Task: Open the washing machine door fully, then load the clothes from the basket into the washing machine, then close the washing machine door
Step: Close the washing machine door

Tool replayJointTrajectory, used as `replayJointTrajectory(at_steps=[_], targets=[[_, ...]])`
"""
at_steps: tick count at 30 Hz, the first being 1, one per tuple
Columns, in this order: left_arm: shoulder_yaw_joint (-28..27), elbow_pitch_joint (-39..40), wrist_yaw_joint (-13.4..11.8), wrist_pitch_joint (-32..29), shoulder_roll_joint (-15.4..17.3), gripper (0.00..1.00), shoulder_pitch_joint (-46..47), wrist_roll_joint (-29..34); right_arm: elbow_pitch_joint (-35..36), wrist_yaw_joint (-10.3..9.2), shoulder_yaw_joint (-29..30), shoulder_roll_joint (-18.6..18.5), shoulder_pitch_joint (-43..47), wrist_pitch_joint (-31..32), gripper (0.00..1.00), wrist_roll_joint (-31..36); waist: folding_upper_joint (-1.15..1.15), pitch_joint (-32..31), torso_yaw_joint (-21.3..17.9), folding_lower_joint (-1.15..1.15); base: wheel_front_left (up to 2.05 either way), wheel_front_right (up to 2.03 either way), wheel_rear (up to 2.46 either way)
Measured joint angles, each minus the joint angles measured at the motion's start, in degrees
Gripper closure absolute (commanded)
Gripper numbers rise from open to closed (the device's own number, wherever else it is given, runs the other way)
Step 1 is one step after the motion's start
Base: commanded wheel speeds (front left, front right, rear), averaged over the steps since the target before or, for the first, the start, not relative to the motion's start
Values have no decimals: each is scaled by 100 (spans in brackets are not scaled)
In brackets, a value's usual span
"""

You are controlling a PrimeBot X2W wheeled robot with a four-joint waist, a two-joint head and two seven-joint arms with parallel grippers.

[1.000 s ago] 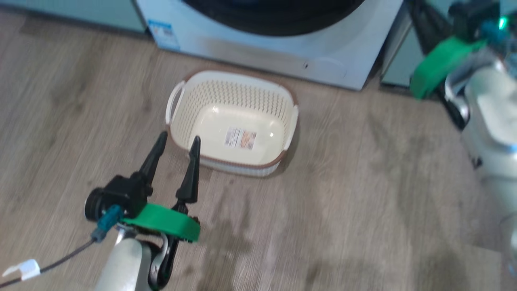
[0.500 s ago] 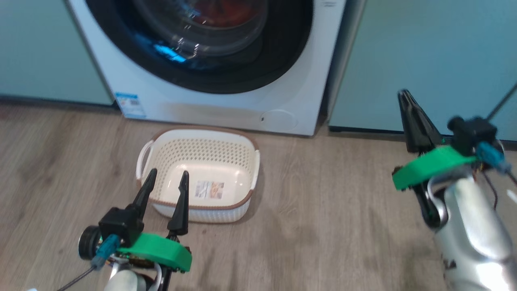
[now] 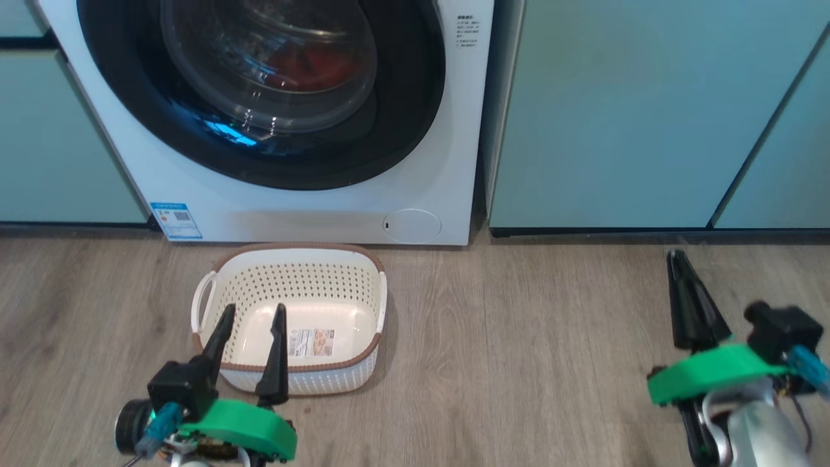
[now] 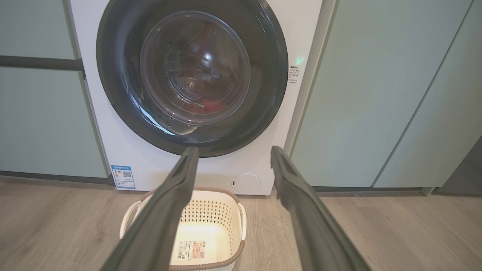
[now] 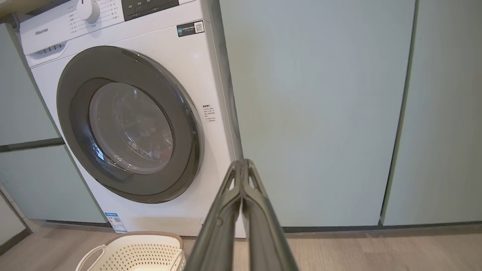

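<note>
Wood-grain floor. Standing on it: white washing machine, teal cabinets either side of it, basket just in front of it.

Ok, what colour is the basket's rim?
Brown, around the cream-white basket; clearest in the head view.

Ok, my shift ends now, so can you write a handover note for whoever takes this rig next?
Left gripper: open, empty, near the basket.
Right gripper: shut, empty, over the floor.
Basket: empty, on the floor before the washing machine.
Washing machine door: closed.
Clothes: red, inside, visible through it.
Done: loading and closing, apparently. Left: nothing visible.
</note>
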State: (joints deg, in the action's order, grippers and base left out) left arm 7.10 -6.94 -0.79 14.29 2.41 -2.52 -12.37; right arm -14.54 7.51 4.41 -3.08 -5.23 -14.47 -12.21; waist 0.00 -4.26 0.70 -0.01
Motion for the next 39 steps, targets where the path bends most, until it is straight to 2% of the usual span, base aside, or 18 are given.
replayJointTrajectory(at_steps=[3,10,11,12,13,39], targets=[[-37,-15,-114,0,0,0,-25,-5,74,0,12,8,282,0,100,-103,0,-46,-40,0,0,0,0],[-46,-185,-193,0,2,0,-258,-16,244,0,-21,35,694,0,100,-147,0,-124,-84,0,0,0,0],[-46,-219,-198,0,2,0,-291,-15,247,0,1,38,734,0,92,-149,0,-133,-83,0,0,0,0],[-45,-231,-201,0,2,0,-318,-15,253,0,47,43,762,0,55,-174,0,-141,-82,0,0,0,0],[-45,-237,-207,0,2,0,-331,-15,258,-1,85,43,781,0,0,-198,0,-149,-80,0,0,0,0],[5,-78,-175,0,3,0,-354,136,252,-1,64,47,854,0,0,-241,0,-245,-17,0,0,0,0]])
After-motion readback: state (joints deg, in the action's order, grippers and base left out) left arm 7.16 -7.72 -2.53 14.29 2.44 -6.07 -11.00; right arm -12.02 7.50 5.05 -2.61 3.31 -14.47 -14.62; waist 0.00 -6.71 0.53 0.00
